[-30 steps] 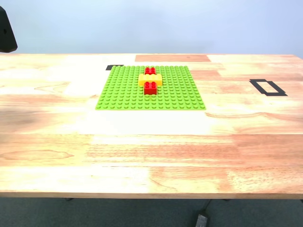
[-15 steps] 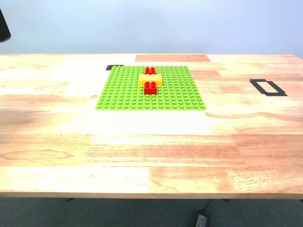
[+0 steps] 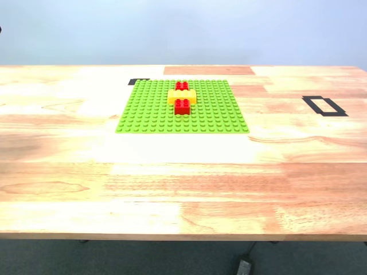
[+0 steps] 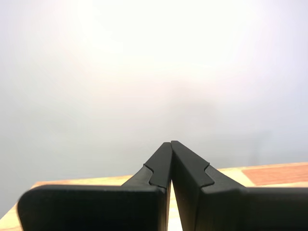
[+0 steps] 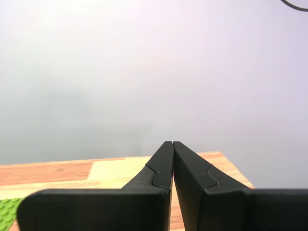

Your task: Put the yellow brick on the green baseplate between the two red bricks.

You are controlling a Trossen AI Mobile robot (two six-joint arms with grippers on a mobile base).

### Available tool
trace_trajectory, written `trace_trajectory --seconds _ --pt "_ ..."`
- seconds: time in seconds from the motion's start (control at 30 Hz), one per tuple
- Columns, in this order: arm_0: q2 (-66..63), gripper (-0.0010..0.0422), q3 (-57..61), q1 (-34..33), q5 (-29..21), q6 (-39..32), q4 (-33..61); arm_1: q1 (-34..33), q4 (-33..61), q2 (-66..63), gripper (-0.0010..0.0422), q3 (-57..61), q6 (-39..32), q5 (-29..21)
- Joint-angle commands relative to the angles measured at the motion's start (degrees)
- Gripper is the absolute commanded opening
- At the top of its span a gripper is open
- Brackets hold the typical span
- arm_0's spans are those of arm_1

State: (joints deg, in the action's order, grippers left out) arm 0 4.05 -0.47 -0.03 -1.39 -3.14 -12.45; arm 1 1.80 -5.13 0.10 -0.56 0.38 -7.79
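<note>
- Yellow brick (image 3: 182, 96) — oblong, studded, sits crosswise on green baseplate (image 3: 149, 112) between two red bricks (image 3: 182, 106), touching both.
- Table (image 3: 183, 183) w/ black tape marks (image 3: 324, 106) nearby; nothing blocks the brick.
- My first tool (image 4: 171, 144) & my second tool (image 5: 172, 143): tips pressed together, holding nothing.

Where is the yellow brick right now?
In the exterior view, the yellow brick sits on the green baseplate, in its far half near the middle, between the two red bricks and touching both.
</note>
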Motion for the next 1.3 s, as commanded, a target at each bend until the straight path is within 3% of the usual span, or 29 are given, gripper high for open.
trace_trajectory --seconds 0.03,0.47,0.73,1.3 --pt "-0.2 0.0000 0.0 0.0 0.0 0.0 -0.9 0.0 0.1 0.0 -0.0001 0.0 -0.1 0.0" --pt "-0.2 0.0000 0.0 0.0 -0.1 0.3 0.4 0.0 0.5 0.0 -0.0001 0.0 0.7 0.1" --pt "-0.2 0.0000 -1.0 0.0 -0.1 0.2 6.5 0.0 0.5 0.0 0.0000 0.0 0.9 0.1" --pt "-0.2 0.0000 -0.6 0.0 -0.1 0.2 6.5 0.0 0.5 0.0 0.0000 0.0 0.9 0.1"
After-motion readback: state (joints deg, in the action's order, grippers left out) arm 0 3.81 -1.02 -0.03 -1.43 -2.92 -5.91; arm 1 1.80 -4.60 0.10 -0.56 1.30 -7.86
